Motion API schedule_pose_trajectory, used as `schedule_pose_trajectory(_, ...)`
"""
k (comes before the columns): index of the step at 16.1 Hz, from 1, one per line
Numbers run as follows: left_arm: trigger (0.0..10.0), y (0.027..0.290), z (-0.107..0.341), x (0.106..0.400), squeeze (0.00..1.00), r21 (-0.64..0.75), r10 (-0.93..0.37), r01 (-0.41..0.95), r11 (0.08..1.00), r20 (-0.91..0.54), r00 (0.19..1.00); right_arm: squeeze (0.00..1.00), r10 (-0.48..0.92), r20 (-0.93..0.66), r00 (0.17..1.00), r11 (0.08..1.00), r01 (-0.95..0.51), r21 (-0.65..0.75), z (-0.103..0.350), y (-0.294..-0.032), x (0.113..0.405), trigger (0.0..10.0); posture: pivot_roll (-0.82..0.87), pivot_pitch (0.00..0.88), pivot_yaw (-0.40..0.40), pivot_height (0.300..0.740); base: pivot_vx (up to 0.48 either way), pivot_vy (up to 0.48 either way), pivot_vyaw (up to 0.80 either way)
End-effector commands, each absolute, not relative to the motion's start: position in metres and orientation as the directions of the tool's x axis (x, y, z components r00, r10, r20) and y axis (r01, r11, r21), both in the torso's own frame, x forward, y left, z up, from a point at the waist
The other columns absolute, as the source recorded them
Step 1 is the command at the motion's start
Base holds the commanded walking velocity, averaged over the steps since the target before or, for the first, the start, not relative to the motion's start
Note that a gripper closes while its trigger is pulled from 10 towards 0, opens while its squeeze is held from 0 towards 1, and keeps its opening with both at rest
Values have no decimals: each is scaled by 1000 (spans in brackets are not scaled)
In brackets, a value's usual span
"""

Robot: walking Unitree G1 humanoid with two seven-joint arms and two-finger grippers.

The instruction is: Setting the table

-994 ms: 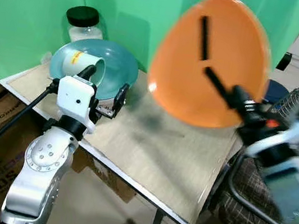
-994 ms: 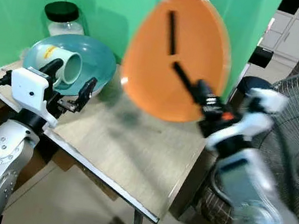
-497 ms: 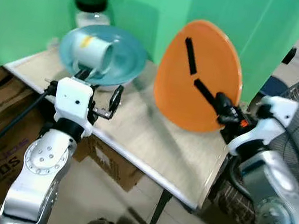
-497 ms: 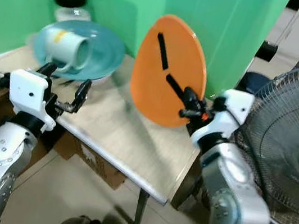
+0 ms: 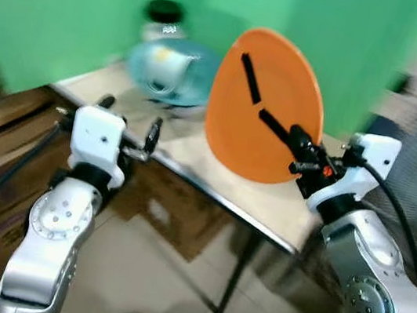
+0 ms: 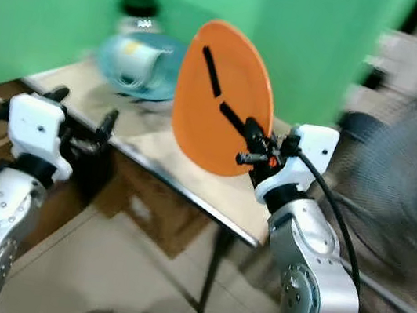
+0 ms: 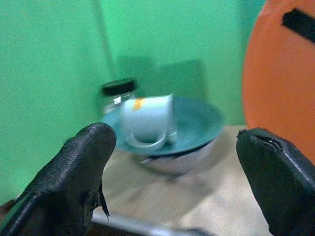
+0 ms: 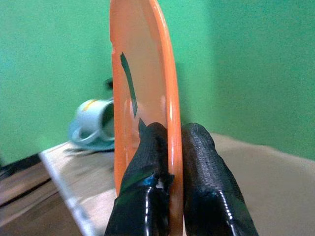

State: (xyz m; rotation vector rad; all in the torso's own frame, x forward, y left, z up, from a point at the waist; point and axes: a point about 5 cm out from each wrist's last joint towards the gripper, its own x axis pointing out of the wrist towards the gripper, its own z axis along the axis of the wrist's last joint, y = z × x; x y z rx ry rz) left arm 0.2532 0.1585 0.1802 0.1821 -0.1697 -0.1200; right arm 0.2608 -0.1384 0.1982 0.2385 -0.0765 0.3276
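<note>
- Orange plate (image 5: 264, 106) held on edge, nearly upright, above the near side of the table (image 5: 265, 201); rim pinched near its lower edge by the right tool (image 5: 299, 143), one finger on each face, as seen in the right wrist view (image 8: 170, 147).
- Grip placed low on the rim, with most of the plate standing above the fingers: likely to pivot or slide out under its own weight if the wrist tilts or jolts.
- Smooth, glossy plate surface against narrow black fingertips: little friction to spare, so a slip toward the floor seems the main risk.
- Head views blurred, suggesting motion of the camera or body; any swaying while carrying would add to that risk.
- Beyond the right tool, farther back on the table: teal bowl (image 5: 169, 79) with a white mug (image 7: 146, 120) lying on its side in it, and a black-lidded jar (image 5: 163, 18) behind.
- Swinging the upright plate across toward the bowl could clip the mug or bowl and knock them off the table edge.
- Laying the plate flat calls for a wrist turn first; lowering it on edge would let it strike the table rim-first and topple.
- Left tool (image 5: 127, 121) released, fingers spread wide and holding nothing, in front of the table's near edge, facing the bowl and mug.
- Forward drift of the left tool could bump the table edge or the bowl.
</note>
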Motion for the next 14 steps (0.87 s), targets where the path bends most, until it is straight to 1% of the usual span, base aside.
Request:
schedule_pose_trajectory(1, 10000, 154, 179, 255, 0, 182, -142, 115, 977, 147, 979, 0, 249, 193, 949, 934, -288, 212, 212, -147, 258, 10000, 42, 0, 24, 740, 0, 0, -800)
schedule_pose_trajectory(3, 10000, 155, 181, 257, 0, 162, -93, 65, 985, 171, 981, 0, 196, 206, 959, 944, -241, 226, 215, -152, 257, 10000, 42, 0, 24, 740, 0, 0, -800)
schedule_pose_trajectory(4, 10000, 153, 181, 258, 0, 123, -85, 61, 991, 193, 977, 0, 145, 214, 966, 952, -195, 236, 216, -155, 256, 10000, 33, 0, 33, 740, 0, 0, -800)
schedule_pose_trajectory(6, 10000, 150, 187, 258, 0, 125, -73, 43, 991, 247, 966, 0, 78, 227, 971, 954, -139, 266, 218, -161, 256, 10000, 30, 0, 35, 740, 0, 0, -800)
schedule_pose_trajectory(8, 10000, 154, 195, 260, 0, 119, -29, -8, 993, 302, 953, 0, 36, 237, 971, 950, -106, 292, 221, -163, 258, 10000, 30, 0, 33, 740, 0, 0, -800)
schedule_pose_trajectory(10, 10000, 157, 199, 259, 0, 106, 9, -45, 993, 321, 947, 0, 32, 237, 971, 948, -105, 300, 220, -164, 257, 10000, 32, 0, 30, 740, 0, 0, -800)
schedule_pose_trajectory(12, 10000, 155, 194, 258, 0, 119, -65, 34, 992, 266, 962, 0, 29, 248, 968, 951, -103, 290, 221, -163, 257, 10000, 32, 0, 30, 740, 0, 0, -800)
schedule_pose_trajectory(13, 10000, 152, 191, 256, 0, 135, -121, 89, 987, 249, 961, 0, 91, 253, 963, 946, -163, 280, 222, -157, 256, 10000, 33, 0, 28, 740, 0, 0, -800)
schedule_pose_trajectory(14, 10000, 151, 189, 255, 0, 141, -132, 99, 985, 244, 961, 0, 135, 255, 958, 937, -207, 282, 222, -152, 255, 10000, 33, 0, 28, 740, 0, 0, -800)
